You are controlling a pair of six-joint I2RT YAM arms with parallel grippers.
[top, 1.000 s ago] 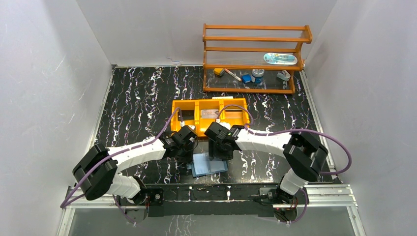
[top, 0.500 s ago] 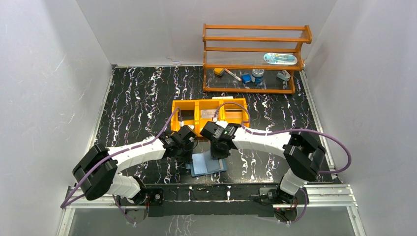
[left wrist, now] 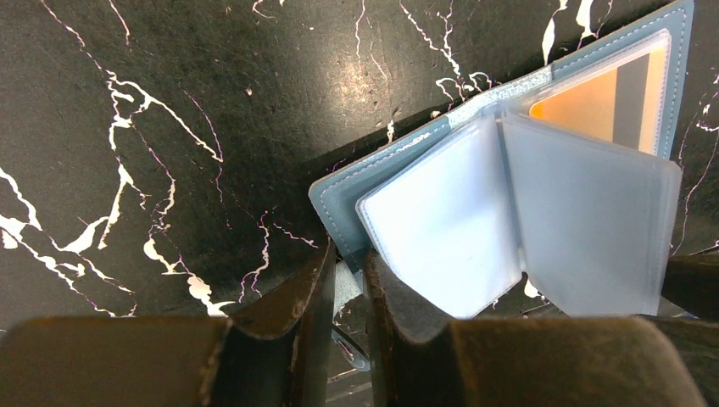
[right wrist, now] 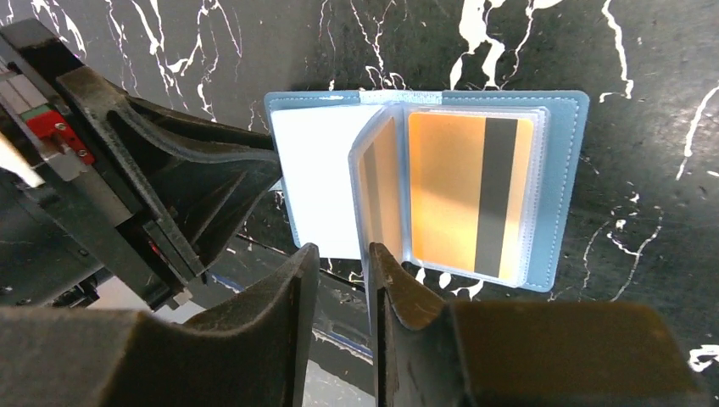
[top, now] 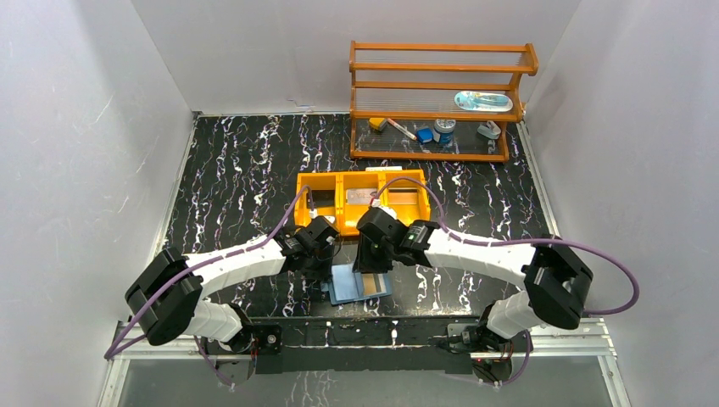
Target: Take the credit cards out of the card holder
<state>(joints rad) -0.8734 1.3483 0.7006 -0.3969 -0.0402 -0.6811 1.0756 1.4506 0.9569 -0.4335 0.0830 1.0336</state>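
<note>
Close to the near edge of the table (top: 237,170), between the two arms, the card holder (right wrist: 564,170) lies open and flat with its blue cover down and its clear sleeves fanned upward. The left gripper (left wrist: 346,292) sits at the holder's left edge, fingers pressed nearly together and pinching the small strap tab there. The right gripper (right wrist: 339,284) hangs right over the holder's middle, its fingers close together with a thin gap between them. One clear sleeve stands upright against the tip of one finger, and I cannot tell whether it is pinched or only touched. An orange card (right wrist: 445,195) with a dark stripe sits in the sleeve on the holder's right leaf, and the upright sleeve shows orange too. The sleeves on the left leaf look pale and blank.

Just beyond both grippers stands an orange tray (top: 322,191) with three compartments, a silvery-grey card (top: 360,197) lying in the middle one. Farthest off, at the right along the back wall, is a wooden rack (top: 441,85) with small odds and ends on its lowest shelf.
</note>
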